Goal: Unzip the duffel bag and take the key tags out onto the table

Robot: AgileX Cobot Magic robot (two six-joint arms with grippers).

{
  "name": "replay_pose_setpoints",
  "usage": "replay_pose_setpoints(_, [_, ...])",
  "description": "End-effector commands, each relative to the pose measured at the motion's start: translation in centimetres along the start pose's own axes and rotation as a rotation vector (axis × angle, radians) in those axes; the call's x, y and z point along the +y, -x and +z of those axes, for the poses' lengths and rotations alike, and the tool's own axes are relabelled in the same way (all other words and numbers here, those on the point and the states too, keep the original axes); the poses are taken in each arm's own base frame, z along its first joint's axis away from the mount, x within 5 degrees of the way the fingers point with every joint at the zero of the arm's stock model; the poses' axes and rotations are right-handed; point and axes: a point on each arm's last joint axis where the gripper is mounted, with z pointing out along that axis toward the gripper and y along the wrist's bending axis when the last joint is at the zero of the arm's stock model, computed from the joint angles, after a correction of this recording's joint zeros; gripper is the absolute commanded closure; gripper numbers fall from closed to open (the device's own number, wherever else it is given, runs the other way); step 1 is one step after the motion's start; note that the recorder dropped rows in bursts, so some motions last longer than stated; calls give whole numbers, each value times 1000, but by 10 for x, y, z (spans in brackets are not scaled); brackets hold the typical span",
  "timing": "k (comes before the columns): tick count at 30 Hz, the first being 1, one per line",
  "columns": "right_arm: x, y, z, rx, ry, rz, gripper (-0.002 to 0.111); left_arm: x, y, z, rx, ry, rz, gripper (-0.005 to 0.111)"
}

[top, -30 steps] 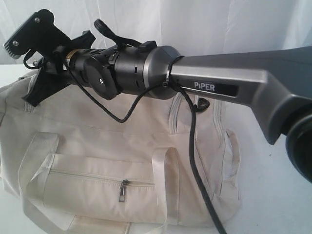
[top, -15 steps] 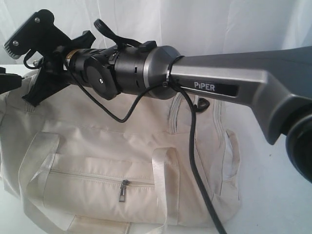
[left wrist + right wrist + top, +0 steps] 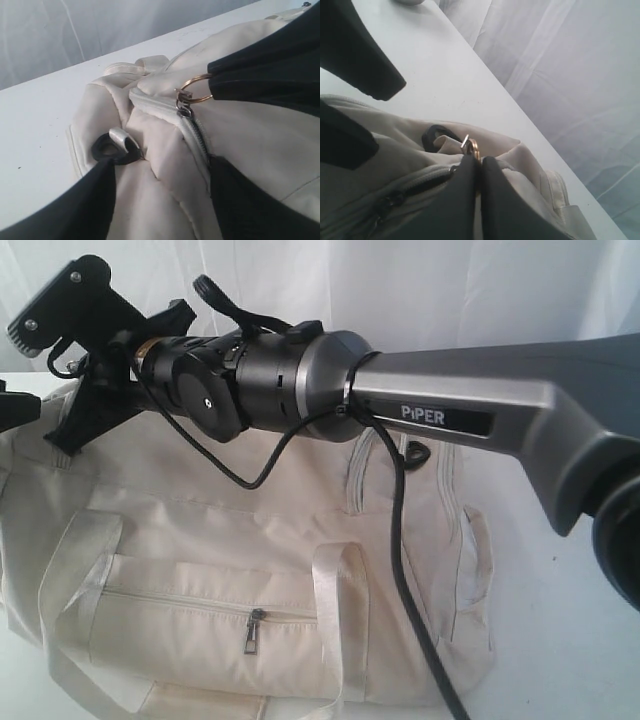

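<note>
The cream duffel bag (image 3: 220,530) lies on the white table (image 3: 560,640). My right gripper (image 3: 479,159) reaches across to the bag's left end and is shut on the brass ring pull (image 3: 197,89) of the top zipper (image 3: 200,135); the slider sits close to that end. My left gripper (image 3: 162,162) is open, one finger on each side of the bunched fabric just below the slider. In the exterior view only its dark edge (image 3: 12,408) shows at the far left. The key tags are hidden.
A black strap loop (image 3: 112,148) sits on the bag's end beside one left finger. The front pocket's zipper pull (image 3: 255,630) hangs shut. The right arm and its black cable (image 3: 400,540) cross over the bag. A white curtain (image 3: 420,290) hangs behind.
The left gripper has come into the exterior view at the far left edge. The right arm has barely shifted, and the bag's left end has hardly moved.
</note>
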Motion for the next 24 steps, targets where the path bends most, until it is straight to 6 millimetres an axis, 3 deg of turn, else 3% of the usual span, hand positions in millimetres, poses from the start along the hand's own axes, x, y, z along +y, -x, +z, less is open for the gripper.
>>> replay_pose_setpoints(1, [-10,9,-6,-43,-30,-9,108,-5,-4,0,1,-24,-38,47])
replay_pose_setpoints(6, [-10,11,-6,-57,-35,-9,108,-7,-29,2,81,41,-79,47])
replay_pose_setpoints(9, [-10,11,-6,-59,-36,-9,108,-9,-34,2,93,35,-27,51])
replay_pose_setpoints(14, [-10,11,-6,-61,-37,-9,108,-8,-33,2,87,42,-29,71])
replay_pose_setpoints(19, [-11,12,-6,-77,-44,-9,108,-8,-34,2,97,46,-17,105])
replay_pose_setpoints(24, [-24,16,-7,-151,-98,-5,108,-8,-34,2,98,46,-13,107])
